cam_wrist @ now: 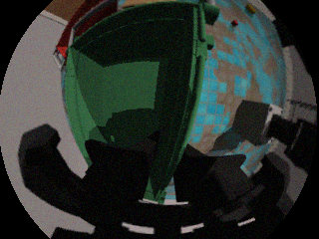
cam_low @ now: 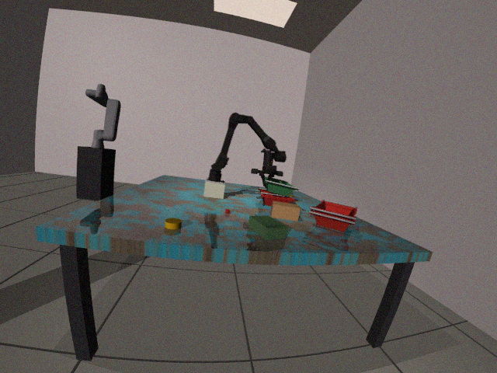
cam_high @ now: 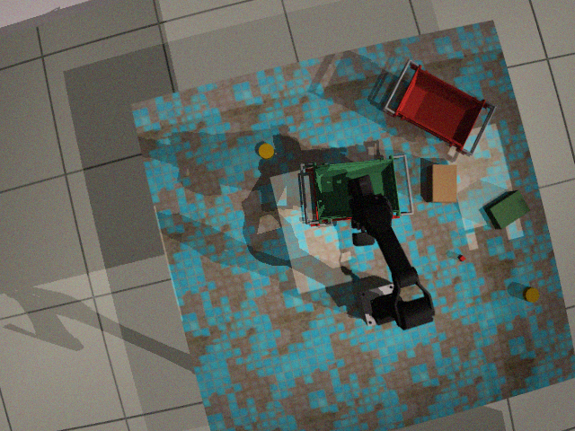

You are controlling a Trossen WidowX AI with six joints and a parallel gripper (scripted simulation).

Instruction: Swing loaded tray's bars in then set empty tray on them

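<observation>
My gripper is shut on a side wall of the green tray. The green tray looks empty and about level, with its own wire bars swung out past its ends. It is directly above a red tray, nearly lined up with it. In the exterior view its underside is very close to the red tray's top; whether they touch I cannot tell. A pale bar shows along the red tray's top in that view. The load and most of the bars underneath are hidden.
Another red tray, empty, stands at the table's far corner with bars out. A tan box is near the stack, and a dark green block farther off. Two yellow discs and a small red piece lie about.
</observation>
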